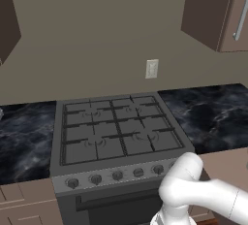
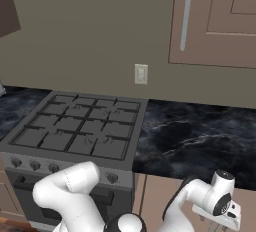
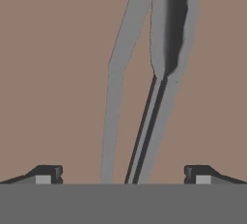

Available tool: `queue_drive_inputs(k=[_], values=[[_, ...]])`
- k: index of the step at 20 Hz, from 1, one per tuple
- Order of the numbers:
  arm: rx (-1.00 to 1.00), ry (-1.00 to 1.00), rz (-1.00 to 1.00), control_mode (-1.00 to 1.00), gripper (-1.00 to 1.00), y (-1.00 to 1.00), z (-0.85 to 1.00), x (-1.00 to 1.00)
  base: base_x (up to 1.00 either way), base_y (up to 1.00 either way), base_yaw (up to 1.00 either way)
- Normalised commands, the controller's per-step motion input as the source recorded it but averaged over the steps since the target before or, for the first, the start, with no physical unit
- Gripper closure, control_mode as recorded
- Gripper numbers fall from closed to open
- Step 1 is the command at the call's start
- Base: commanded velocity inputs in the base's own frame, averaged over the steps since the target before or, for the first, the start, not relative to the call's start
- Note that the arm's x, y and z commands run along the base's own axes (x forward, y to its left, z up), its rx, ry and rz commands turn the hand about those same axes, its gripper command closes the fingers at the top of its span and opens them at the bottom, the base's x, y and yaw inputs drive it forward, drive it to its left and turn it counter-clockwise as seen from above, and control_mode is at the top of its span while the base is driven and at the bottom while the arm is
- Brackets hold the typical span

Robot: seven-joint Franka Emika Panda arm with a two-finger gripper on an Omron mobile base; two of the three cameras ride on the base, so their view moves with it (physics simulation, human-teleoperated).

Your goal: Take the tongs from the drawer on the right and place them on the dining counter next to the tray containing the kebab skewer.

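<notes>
The slim silver-grey tongs (image 3: 113, 97) lie on the light-brown floor of the drawer (image 3: 53, 73), their two long arms running from the top of the hand view down between my fingertips. My gripper (image 3: 123, 177) hangs open just above them, one dark tip on each side, touching nothing. In the right base view my hand (image 2: 220, 208) sits low at the right, below the counter edge. The dining counter, the tray and the kebab skewer are out of view.
A grey stove (image 1: 116, 127) with knobs stands ahead, flanked by narrow black marble counter (image 2: 200, 136). A wall outlet (image 2: 141, 74) and brown upper cabinets (image 2: 220, 21) are behind. My white arm (image 1: 193, 190) bends low in front of the oven.
</notes>
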Motion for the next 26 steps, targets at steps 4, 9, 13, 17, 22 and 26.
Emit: queue_drive_inputs(k=[4,9,13,17,22,26], values=[[0.00,0.00,0.00,-1.00,-1.00,0.00,-0.11,0.00,0.00,0.00,0.00],[0.00,0.00,0.00,-1.00,-1.00,-0.01,-0.08,0.00,0.00,0.00,0.00],[0.00,0.00,0.00,-1.00,-1.00,-0.05,-0.05,0.00,0.00,0.00,0.00],[0.00,0.00,0.00,-1.00,-1.00,-0.01,-0.07,0.00,0.00,0.00,0.00],[0.00,0.02,0.00,-1.00,-1.00,0.00,-0.03,0.00,0.00,0.00,0.00],[0.00,0.01,0.00,-1.00,-1.00,0.00,0.00,0.00,0.00,0.00,0.00]])
